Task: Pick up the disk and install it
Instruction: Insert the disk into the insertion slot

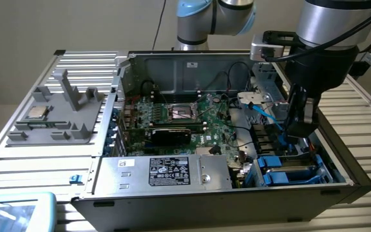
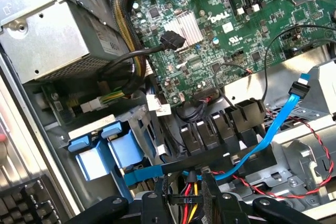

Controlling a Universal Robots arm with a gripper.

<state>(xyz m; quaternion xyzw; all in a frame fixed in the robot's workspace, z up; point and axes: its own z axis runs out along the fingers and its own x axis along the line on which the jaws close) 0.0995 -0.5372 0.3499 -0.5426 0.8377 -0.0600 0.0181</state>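
Note:
My gripper [image 1: 298, 131] hangs inside the open computer case [image 1: 172, 203], low at the exterior view's right, just above the drive bay. Two blue carriers [image 1: 289, 170] stand side by side in that bay, and their blue ends [image 2: 105, 148] lie a short way from my fingers. The disk's silver body is hidden, so I cannot tell which carrier holds it. In the wrist view my gripper [image 2: 186, 200] has its two black fingers [image 2: 160, 200] apart. Only a bundle of red, yellow and black wires [image 2: 188, 192] shows in the gap. The bundle is held.
The green motherboard [image 2: 210, 40] fills the case floor, with the power supply [image 1: 166, 171] at the front. A blue data cable [image 2: 273, 124] and thin red-black wires cross near my fingers. A grey fixture [image 1: 56, 121] carrying a small square chip [image 1: 37, 112] lies outside the case.

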